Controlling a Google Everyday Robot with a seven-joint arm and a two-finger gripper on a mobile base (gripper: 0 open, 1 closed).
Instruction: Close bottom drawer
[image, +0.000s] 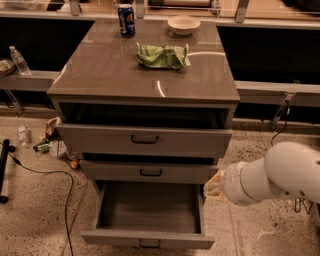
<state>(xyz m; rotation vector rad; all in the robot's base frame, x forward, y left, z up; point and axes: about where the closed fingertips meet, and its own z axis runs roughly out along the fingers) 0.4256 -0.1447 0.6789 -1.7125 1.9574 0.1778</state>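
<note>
The bottom drawer (147, 239) of the grey-taupe cabinet (100, 75) is pulled far out. Its grey box interior (150, 207) is bare and its small dark handle (150, 243) sits at the lower edge of the view. The middle drawer (150, 171) and the top drawer (145, 139) each stand a little way out. My white arm (272, 180) comes in from the right. My gripper (214, 186) is at the cabinet's right side, level with the gap between the middle drawer and the bottom drawer's right wall, beside the drawer's back right corner.
On the cabinet top are a blue soda can (126, 20), a pale bowl (183, 24) and a green chip bag (162, 55). On the floor at left lie litter (52, 142), a small bottle (23, 136) and a black cable (65, 200). A water bottle (19, 60) stands on the left ledge.
</note>
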